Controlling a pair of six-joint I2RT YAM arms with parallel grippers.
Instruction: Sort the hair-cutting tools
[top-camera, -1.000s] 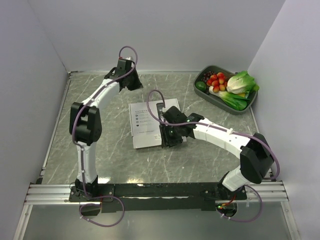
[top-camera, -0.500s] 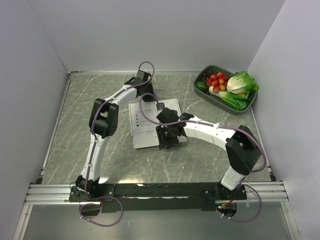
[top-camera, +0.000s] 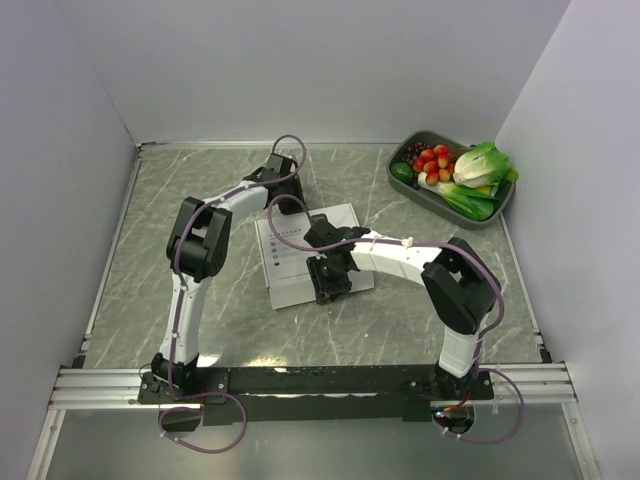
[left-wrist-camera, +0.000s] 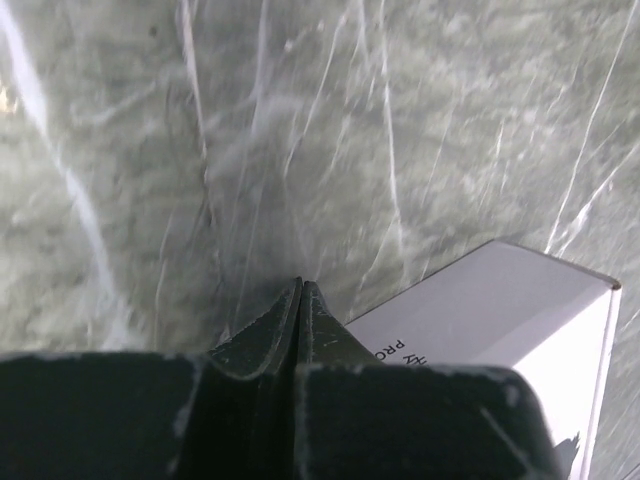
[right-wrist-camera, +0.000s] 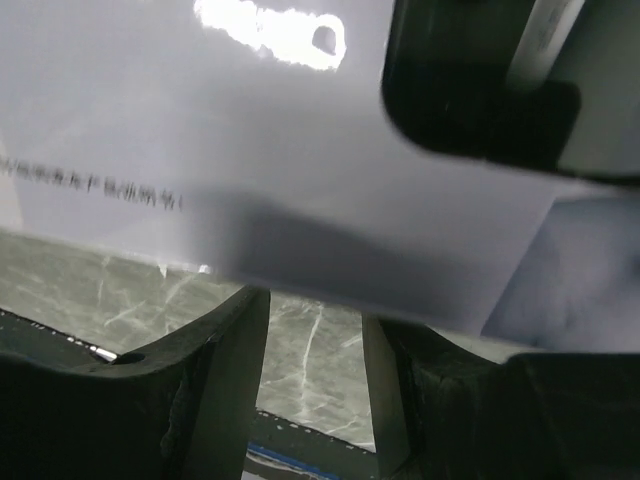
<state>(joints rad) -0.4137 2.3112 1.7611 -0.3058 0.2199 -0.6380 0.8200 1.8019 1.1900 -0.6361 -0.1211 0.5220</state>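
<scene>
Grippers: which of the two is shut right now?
The left gripper: its jaws meet with no gap, beside a corner of the white box. The right gripper has its jaws clearly apart.

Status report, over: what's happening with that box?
Left end effector shut, empty, beside white box. Right end effector open at its near edge. Hair tools not visible.

Top cam bright, even; wrist cams blurry, glary.

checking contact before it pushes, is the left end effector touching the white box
Cannot tell. In the left wrist view the shut left end effector sits beside the white box, but no contact or gap shows plainly.
</scene>
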